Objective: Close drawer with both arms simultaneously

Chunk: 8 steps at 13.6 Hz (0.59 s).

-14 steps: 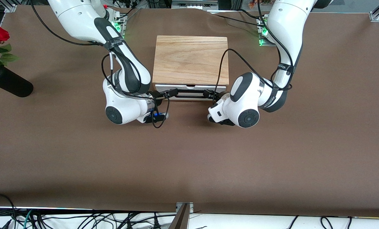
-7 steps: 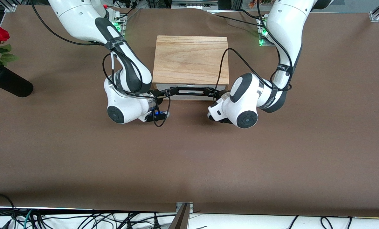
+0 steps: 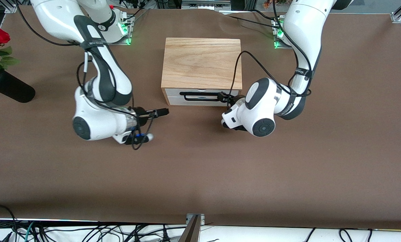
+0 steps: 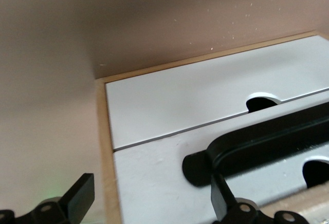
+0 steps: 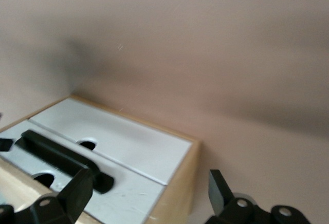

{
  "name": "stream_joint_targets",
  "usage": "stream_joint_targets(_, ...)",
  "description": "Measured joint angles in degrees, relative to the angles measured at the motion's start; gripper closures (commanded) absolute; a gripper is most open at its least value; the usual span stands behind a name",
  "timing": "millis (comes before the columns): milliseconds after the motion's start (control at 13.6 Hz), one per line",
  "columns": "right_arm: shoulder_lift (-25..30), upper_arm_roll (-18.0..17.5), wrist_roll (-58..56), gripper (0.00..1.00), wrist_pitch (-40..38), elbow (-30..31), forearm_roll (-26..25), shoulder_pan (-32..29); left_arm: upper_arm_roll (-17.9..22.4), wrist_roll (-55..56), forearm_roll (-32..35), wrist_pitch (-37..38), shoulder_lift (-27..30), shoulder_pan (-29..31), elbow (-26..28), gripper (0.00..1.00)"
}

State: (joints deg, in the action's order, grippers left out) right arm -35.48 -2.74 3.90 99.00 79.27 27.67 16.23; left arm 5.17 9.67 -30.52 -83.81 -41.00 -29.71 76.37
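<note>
Clock directions are read on the front view, with 12 toward my bases and 6 toward that camera.

1. The drawer point(image 3: 200, 101) sat a little toward 12 o'clock from the middle of the worktop point(image 3: 200, 161). Its white front looked flush with the oak casing point(image 3: 202, 62), and none of its floor showed. I judged it shut, or very nearly so.
2. Its black handle point(image 3: 200, 96) ran across the front from 9 to 3 o'clock.
3. My left arm point(image 3: 301, 33) had its jaws at the 3 o'clock end of that handle. In the left wrist view they were spread, one finger point(image 4: 77, 196) wide of the bar, and the bar's end point(image 4: 198, 165) lay between them. They pinched nothing.
4. My right arm point(image 3: 99, 74) held its jaws over the worktop at about 8 o'clock from the drawer front, clear of the handle. They were spread too and empty, as its fingers point(image 5: 77, 188) showed.
5. A black vase with a red rose point(image 3: 8, 89) lay at the 9 o'clock edge, well apart from everything.
6. What could go wrong, as I judged it:
   - My left jaws straddled the bar, so a slanted retreat could hook it and drag the drawer out again.
   - A further push from that one end alone could twist or slide the casing, because my right jaws gave no matching force.
   - The cable looping by the casing's 3 o'clock corner could snag.
</note>
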Motion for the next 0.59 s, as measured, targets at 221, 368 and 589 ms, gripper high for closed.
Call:
stream_joint_targets(221, 4.64, 2.57, 0.08, 0.00, -1.10, -2.03, -8.24, -0.07, 0.46, -0.06, 0.00, 0.86, 1.46, 2.54, -3.06, 0.00)
stream_joint_targets(368, 9.84, 5.15, 0.07, 0.00, -2.31, -0.68, -12.31, 0.00, 1.43, -0.06, 0.00, 0.86, 2.42, 4.52, -5.44, 0.00)
stream_joint_targets(589, 20.52, 7.32, 0.02, 0.00, -2.95, 7.15, -20.12, -0.12, 2.09, -0.20, 0.49, 0.94, 4.01, 10.87, -9.04, 0.00)
